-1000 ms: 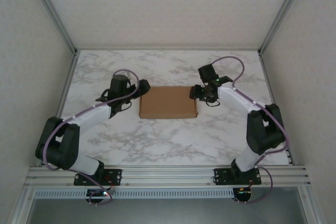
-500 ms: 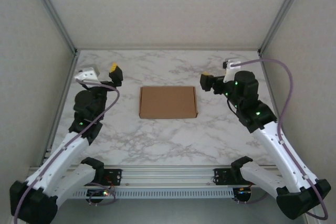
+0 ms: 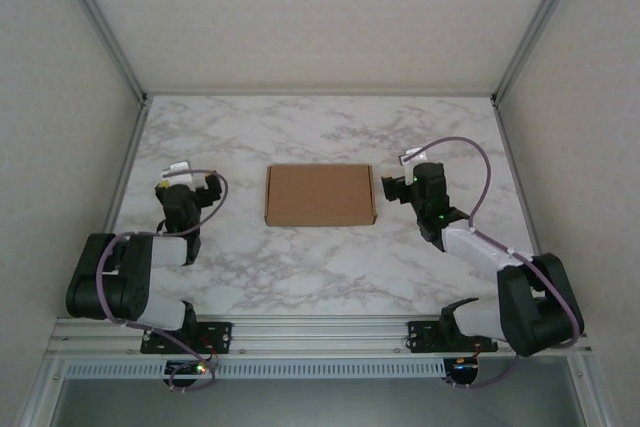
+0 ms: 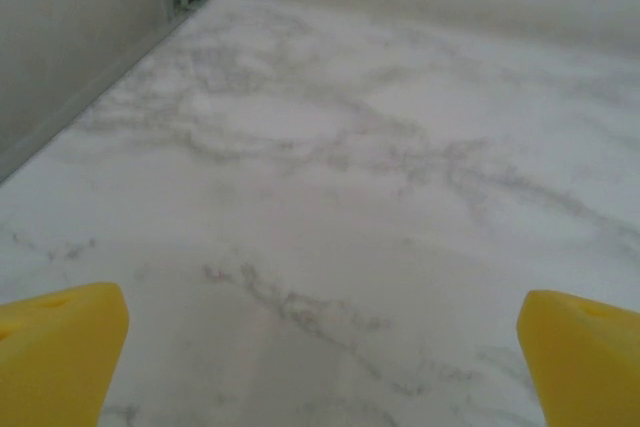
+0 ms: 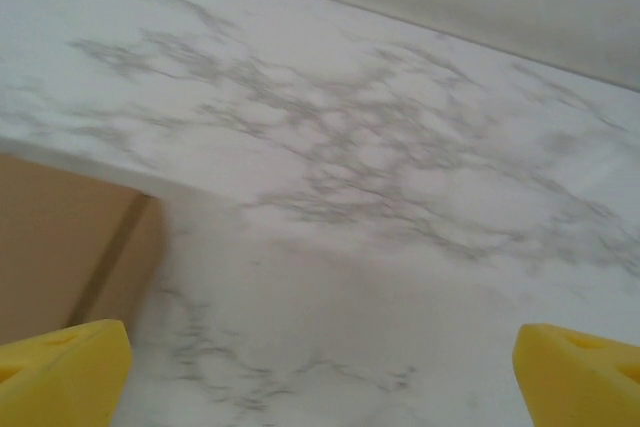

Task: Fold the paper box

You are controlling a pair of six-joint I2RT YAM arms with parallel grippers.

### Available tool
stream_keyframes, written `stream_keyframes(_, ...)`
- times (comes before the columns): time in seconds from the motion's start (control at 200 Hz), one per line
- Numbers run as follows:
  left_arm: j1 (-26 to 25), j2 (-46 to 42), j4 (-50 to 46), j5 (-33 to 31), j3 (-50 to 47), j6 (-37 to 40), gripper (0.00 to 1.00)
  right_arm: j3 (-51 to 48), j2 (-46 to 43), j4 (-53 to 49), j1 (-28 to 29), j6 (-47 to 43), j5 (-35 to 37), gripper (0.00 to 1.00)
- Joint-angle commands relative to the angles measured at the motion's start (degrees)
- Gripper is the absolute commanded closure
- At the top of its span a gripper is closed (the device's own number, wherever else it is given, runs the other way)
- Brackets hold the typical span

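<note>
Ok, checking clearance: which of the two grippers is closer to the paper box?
The right gripper: open, just off the right edge of the paper box, whose corner its wrist view catches. The left gripper stands farther off.

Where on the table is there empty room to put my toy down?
The marble table is bare in two strips: between the paper box and the back wall, and between the box and the arm bases. It is crowded beside the box, where the left claw and right claw sit open.
</note>
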Motion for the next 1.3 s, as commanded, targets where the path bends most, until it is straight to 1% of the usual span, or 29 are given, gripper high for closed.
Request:
stream_keyframes(0.0, 1.9, 4.9, 24.2, 1.4, -6.8, -2.6, 0.01, -4.1, 3.3, 12.2, -5.9, 4.0, 2.5, 0.01)
stream_keyframes(0.015, 2.0, 4.3, 23.4, 1.7, -6.9, -2.8, 0.01, -4.6, 3.9, 13.3, -6.7, 4.6, 1.9, 0.01)
stream_keyframes(0.04, 2.0, 2.9, 19.4, 2.9, -6.1, -2.4, 0.01, -5.8, 5.0, 15.9, -8.0, 5.4, 0.4, 0.01)
stream_keyframes(0.065, 1.8, 3.9, 19.5, 4.5, -5.2, -1.4, 0.01, -6.7, 6.2, 19.8, -9.3, 5.6, -1.7, 0.01)
stream_keyframes(0.085, 1.6, 4.6, 19.0, 5.6, -4.1, -0.6, 0.01, -6.7, 6.4, 19.3, -10.0, 5.4, -2.7, 0.01)
stream_keyframes(0.1, 1.4, 4.1, 16.6, 5.5, -3.6, -0.4, 0.01, -6.7, 6.4, 19.2, -10.5, 5.2, -4.1, 0.01)
stream_keyframes(0.115, 1.5, 3.5, 15.1, 5.6, -3.5, -0.8, 0.01, -7.7, 6.7, 20.3, -11.4, 5.2, -7.0, 0.01)
stream_keyframes(0.14, 1.7, 4.2, 16.5, 5.4, -3.6, -1.1, 0.01, -9.3, 7.7, 22.7, -12.5, 4.8, -10.8, 0.01)
stream_keyframes(0.16, 1.7, 4.5, 17.3, 5.2, -3.7, -1.1, 0.01, -10.0, 8.7, 25.0, -13.0, 4.7, -12.4, 0.01)
stream_keyframes(0.19, 1.7, 3.7, 15.0, 5.4, -3.3, -1.1, 0.01, -11.1, 10.7, 28.4, -13.8, 5.1, -13.7, 0.01)
stream_keyframes(0.225, 1.7, 4.2, 16.9, 5.1, -3.6, -1.1, 0.01, -12.7, 13.5, 34.6, -14.6, 5.7, -14.8, 0.01)
stream_keyframes(0.245, 1.6, 4.1, 16.3, 5.1, -3.6, -1.0, 0.01, -13.3, 14.7, 37.2, -14.7, 5.8, -14.8, 0.01)
stream_keyframes(0.265, 1.5, 3.8, 15.1, 4.9, -3.2, -0.9, 0.01, -13.1, 14.1, 35.1, -14.7, 5.8, -14.7, 0.01)
stream_keyframes(0.295, 1.5, 4.1, 16.4, 4.7, -3.5, -0.9, 0.01, -11.3, 13.1, 29.6, -14.9, 5.7, -15.5, 0.01)
stream_keyframes(0.335, 1.4, 3.9, 15.4, 4.7, -3.4, -0.9, 0.01, -10.4, 13.9, 29.8, -16.1, 7.0, -16.6, 0.01)
stream_keyframes(0.381, 1.4, 4.0, 15.9, 4.7, -3.4, -0.9, 0.01, -8.9, 13.8, 26.6, -17.0, 8.7, -15.1, 0.01)
stream_keyframes(1.297, 1.8, 3.9, 15.9, 5.3, -3.5, -1.2, 0.01, -9.1, 13.7, 27.2, -16.4, 8.3, -13.6, 0.01)
